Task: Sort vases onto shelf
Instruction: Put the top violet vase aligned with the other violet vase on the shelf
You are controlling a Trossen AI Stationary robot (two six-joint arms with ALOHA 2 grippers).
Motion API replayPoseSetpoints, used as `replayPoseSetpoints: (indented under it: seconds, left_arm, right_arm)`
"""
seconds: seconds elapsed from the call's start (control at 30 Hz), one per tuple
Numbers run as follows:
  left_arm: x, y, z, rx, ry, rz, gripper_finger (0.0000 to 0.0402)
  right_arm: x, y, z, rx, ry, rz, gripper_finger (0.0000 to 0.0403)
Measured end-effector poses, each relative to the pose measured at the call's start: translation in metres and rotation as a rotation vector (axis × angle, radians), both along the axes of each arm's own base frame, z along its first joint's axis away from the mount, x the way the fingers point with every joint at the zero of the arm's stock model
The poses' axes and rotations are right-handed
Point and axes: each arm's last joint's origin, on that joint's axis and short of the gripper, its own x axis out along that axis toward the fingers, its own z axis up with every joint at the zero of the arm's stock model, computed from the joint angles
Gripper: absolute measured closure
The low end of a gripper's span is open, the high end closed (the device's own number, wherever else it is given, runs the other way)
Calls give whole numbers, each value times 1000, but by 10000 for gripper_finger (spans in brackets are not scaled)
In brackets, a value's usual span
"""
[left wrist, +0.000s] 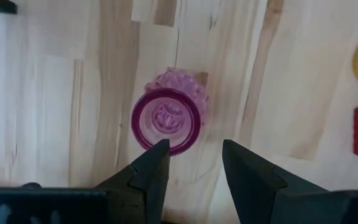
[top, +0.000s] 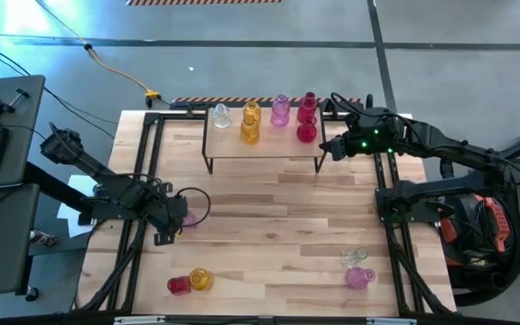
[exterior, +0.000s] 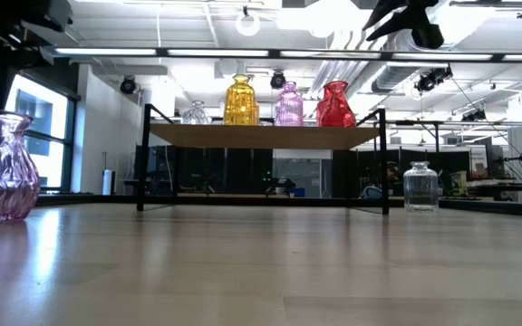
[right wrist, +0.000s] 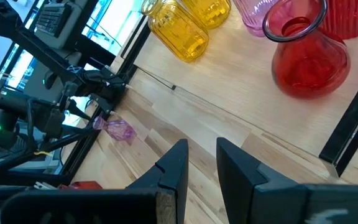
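**2 grippers standing empty, 1 pink vase sitting loose in front of the shelf**

Several vases are standing in a row on the shelf point(top: 264, 149), which is sitting at the far edge of the table point(top: 269, 208). A clear vase point(top: 221, 115) is occupying the shelf's left end. Beside it, 2 amber vases point(top: 250, 123) are standing 1 behind the other, then a pale pink shelf vase point(top: 280, 110). The red vases point(top: 307, 117) are crowding the shelf's right end.

The left gripper point(left wrist: 194, 149) is hovering well in front of the shelf, off its left corner, pointing straight down at the tabletop. Its 2 fingers are spread, with nothing between them. A ribbed pink vase point(left wrist: 166, 118) is standing upright on the table just ahead of the fingertips, its round mouth facing the wrist camera. The tips are reaching its rim without closing around it.

The right gripper point(right wrist: 201, 149) is hanging just beside the shelf's right end, level with the red vases. Its fingers are standing slightly apart and are pinching nothing.

4 more vases are waiting on the table far in front of the shelf. A red table vase point(top: 179, 285) and an amber table vase point(top: 200, 279) are sitting together opposite the shelf's left end. A clear table vase point(top: 355, 257) and a pink table vase point(top: 359, 277) are sitting close together opposite its right end.
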Motion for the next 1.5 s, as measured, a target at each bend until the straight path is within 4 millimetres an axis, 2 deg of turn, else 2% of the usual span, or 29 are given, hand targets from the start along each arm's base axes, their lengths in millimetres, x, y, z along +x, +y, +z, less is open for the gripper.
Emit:
replayPoseSetpoints:
  seconds: [0.73, 1.17, 1.5]
  left_arm:
    - [3, -1, 2, 13, -44, 5, 261]
    - [7, -2, 6, 19, -77, -77, 261]
    - [11, 11, -10, 28, -37, -7, 261]
  right_arm:
    - [-1, 0, -1, 3, 15, -10, 338]
    - [-1, 0, -1, -5, 18, -18, 338]
    - [-1, 0, -1, -7, 18, -18, 338]
